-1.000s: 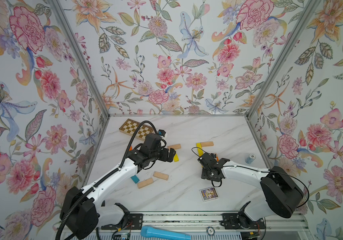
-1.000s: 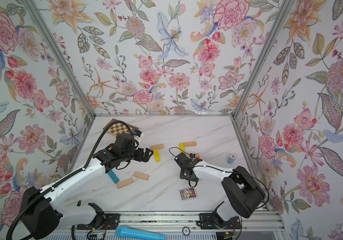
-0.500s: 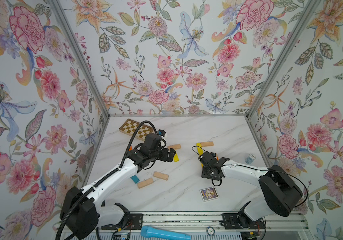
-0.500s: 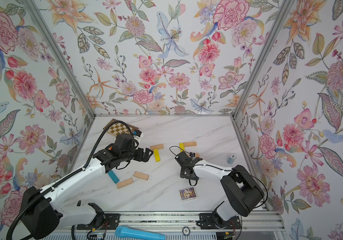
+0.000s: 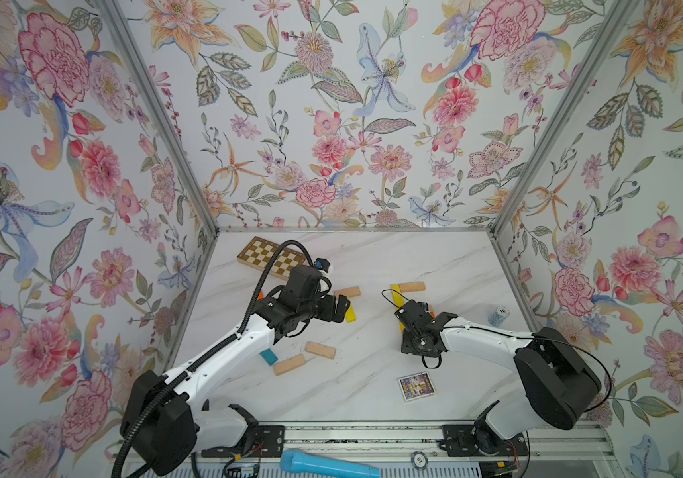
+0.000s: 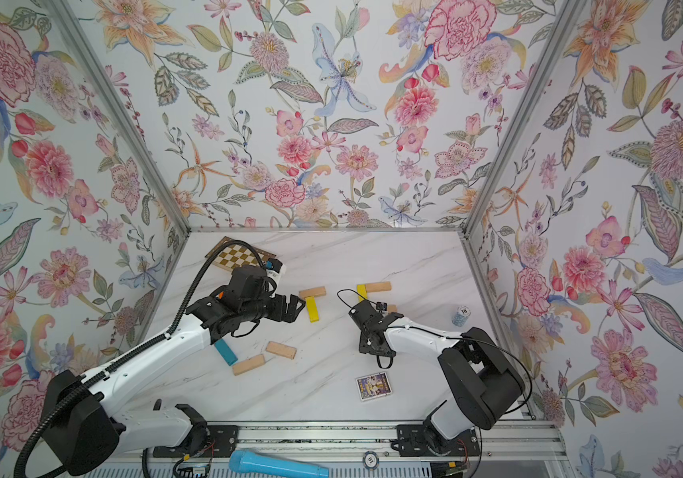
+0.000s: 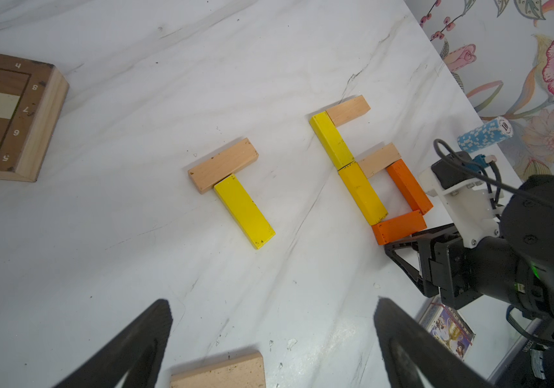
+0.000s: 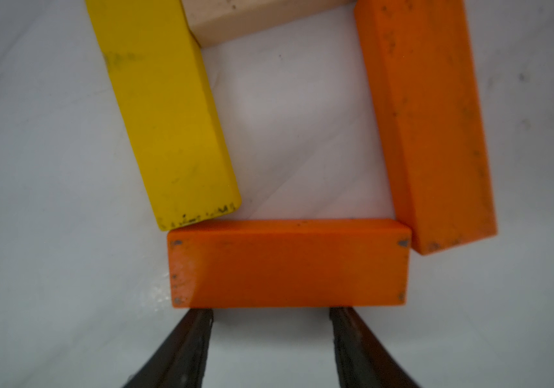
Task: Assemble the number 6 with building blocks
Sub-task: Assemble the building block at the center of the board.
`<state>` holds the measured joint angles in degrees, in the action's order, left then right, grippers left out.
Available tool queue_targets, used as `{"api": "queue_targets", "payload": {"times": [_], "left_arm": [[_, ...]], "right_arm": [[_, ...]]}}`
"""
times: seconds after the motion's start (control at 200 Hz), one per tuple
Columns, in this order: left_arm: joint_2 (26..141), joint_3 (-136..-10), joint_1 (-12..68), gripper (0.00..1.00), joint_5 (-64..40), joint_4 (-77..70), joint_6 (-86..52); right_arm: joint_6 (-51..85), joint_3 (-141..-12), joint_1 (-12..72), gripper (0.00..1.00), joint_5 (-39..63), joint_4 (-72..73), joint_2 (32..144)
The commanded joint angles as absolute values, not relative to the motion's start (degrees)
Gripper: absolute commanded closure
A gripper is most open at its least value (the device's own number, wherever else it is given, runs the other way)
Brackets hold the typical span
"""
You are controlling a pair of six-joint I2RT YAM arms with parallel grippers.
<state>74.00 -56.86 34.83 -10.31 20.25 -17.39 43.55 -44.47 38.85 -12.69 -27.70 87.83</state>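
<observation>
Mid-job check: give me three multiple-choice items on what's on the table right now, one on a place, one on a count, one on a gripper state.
1. Where does the chequered board lie?
A) at the far left corner of the table
B) beside the right arm's base
C) under the picture card

2. How many orange planks are in the number 6?
A) one
B) two
C) four

3. How does the left gripper stand?
A) shut on a yellow plank
B) shut on the board
C) open, holding nothing

Answers:
1 A: both top views show it there.
2 B: the left wrist view shows two orange sides of the loop, the second here.
3 C: its jaws stand wide apart, gripping nothing.
</observation>
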Motion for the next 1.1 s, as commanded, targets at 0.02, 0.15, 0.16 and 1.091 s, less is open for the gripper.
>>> {"api": "queue_targets", "payload": {"times": [0.02, 0.15, 0.16, 1.091], "left_arm": [[74.49, -56.16, 34.02, 0.03, -11.07, 19.44, -17.16], [74.62, -56.12, 33.93, 0.04, -11.15, 19.35, -17.17], [74.62, -56.09, 33.93, 0.04, -11.2, 19.34, -17.15], [74.97, -55.68, 33.93, 0.18, -11.64, 19.17, -17.23]], "right_arm": [[41.85, -43.52, 38.93, 0.42, -12.01, -30.06, 85.7], [42.38, -42.43, 39.83, 0.43, -10.78, -30.32, 83.53], [42.43, -42.38, 39.84, 0.43, -10.69, -30.26, 83.44], [43.2, -36.95, 30.7, 0.79, -7.8, -24.65, 80.53]]}}
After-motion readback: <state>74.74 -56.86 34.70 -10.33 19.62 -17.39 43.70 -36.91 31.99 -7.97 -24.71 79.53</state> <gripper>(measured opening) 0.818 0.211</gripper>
